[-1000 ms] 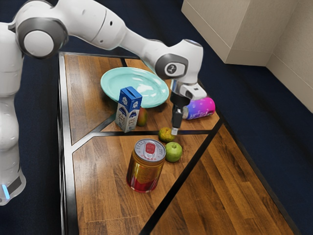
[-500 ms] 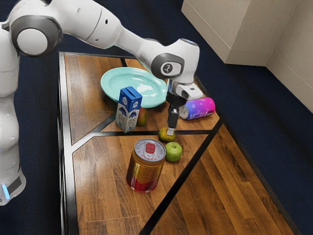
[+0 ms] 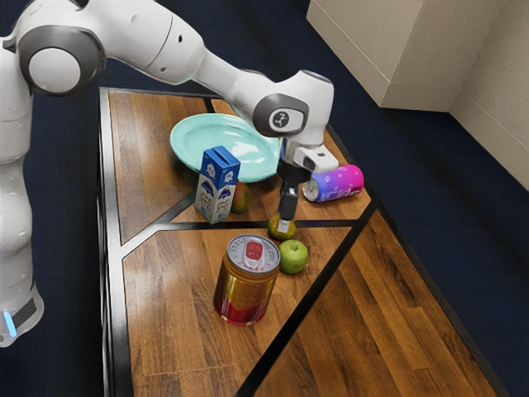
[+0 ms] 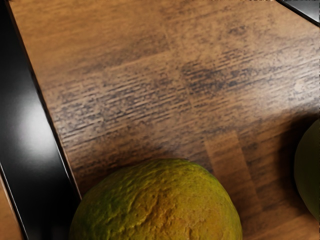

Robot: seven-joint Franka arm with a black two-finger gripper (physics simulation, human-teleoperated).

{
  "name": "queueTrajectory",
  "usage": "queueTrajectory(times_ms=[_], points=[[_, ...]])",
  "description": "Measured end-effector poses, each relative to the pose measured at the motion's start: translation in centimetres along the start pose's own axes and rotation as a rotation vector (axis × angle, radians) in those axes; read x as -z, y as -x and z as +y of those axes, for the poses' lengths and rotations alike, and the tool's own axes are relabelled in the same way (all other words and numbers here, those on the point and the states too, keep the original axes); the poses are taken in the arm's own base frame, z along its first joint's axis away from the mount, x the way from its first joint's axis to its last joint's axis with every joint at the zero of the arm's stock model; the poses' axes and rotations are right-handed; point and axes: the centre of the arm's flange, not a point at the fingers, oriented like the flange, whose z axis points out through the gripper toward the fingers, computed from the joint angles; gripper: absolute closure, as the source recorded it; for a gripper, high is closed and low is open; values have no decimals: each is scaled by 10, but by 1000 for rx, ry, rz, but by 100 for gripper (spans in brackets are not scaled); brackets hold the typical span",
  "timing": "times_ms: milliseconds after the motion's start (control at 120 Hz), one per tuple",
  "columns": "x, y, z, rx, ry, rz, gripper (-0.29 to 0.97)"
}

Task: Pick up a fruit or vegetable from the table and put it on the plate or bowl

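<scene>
Three fruits [image 3: 293,256], two cans [image 3: 246,279], one carton [image 3: 217,184], one plate [image 3: 216,136]; gripper [image 3: 285,225] at the citrus [image 4: 160,205], grip state unclear.

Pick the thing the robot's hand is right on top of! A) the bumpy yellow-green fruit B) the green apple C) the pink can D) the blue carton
A: the gripper points straight down at the bumpy yellow-green fruit; the green apple lies apart.
</scene>
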Motion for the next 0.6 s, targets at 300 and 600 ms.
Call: queueTrajectory(times_ms=[300, 600], points=[[-4, -2, 5, 0, 15, 2, 0], [-16, 0, 4, 11, 30, -4, 0]])
